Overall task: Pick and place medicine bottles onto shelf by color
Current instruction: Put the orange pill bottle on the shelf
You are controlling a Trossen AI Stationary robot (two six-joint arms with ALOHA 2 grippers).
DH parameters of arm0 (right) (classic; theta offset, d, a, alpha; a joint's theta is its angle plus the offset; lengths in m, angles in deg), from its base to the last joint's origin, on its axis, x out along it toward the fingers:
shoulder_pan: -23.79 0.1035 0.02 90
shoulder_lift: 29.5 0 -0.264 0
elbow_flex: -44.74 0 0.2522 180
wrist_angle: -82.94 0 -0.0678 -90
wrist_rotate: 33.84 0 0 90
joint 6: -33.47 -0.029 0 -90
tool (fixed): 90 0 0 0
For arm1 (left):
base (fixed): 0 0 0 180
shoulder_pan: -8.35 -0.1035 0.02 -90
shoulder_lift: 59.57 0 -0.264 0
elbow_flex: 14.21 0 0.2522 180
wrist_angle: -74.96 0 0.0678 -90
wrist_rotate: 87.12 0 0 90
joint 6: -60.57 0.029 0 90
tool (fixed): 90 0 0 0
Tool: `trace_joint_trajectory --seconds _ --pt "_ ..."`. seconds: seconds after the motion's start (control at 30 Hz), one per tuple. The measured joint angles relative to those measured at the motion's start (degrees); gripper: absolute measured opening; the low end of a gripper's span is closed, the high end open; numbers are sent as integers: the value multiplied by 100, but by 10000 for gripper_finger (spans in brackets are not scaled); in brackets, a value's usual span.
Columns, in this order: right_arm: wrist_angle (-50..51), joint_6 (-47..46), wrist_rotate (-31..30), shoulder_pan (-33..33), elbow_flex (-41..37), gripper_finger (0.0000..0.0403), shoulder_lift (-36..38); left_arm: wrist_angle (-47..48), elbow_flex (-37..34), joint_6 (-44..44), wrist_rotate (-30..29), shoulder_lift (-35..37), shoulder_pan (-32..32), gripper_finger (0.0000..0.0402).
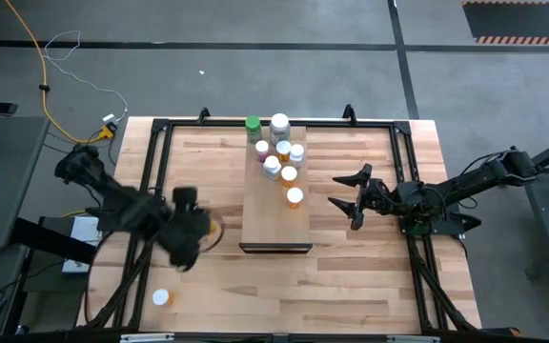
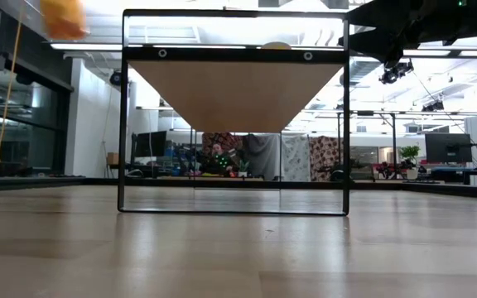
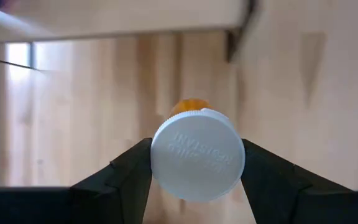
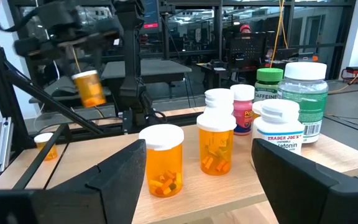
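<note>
**Left arm carrying an orange bottle toward the shelf**

High view: the left gripper (image 1: 191, 229) is hovering beside the shelf (image 1: 260, 219), apparently heading for the orange group; a spare bottle (image 1: 161, 298) is standing near the table's front edge.

Left wrist view: its fingers (image 3: 132, 171) are pinching the white-capped orange bottle (image 3: 197, 154).

Right wrist view: the right gripper (image 4: 197, 180) is waiting, fingers spread, facing clustered bottles (image 4: 219, 146) that are crowding the landing spot.

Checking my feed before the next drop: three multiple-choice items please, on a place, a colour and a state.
1. The left pincer's orange bottle is: A) held left of the shelf B) on the shelf C) on the floor.
2. Its cap is: A) green B) white C) red.
3. The right pincer is: A) shut on a bottle B) out of view C) open, empty.
A: the right wrist view shows it aloft, off the shelf. B: the left wrist view shows white. C: fingers spread, nothing between.
</note>
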Motion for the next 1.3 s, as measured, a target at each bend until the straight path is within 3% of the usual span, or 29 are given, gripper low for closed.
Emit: trace_joint_trajectory --seconds 0.23,0.43,0.97,1.3 --pt "7 0 0 0 0 282 0 -103 426 1235 61 -284 -1515 203" --pt "11 0 0 1 0 282 0 -905 685 2362 522 -584 -2235 203" --pt "70 0 2 0 0 282 2 -1125 2728 4098 1023 -2614 -3200 203" --pt "139 -44 4 1 0 282 2 -894 2904 4330 1372 -2832 -3550 206"
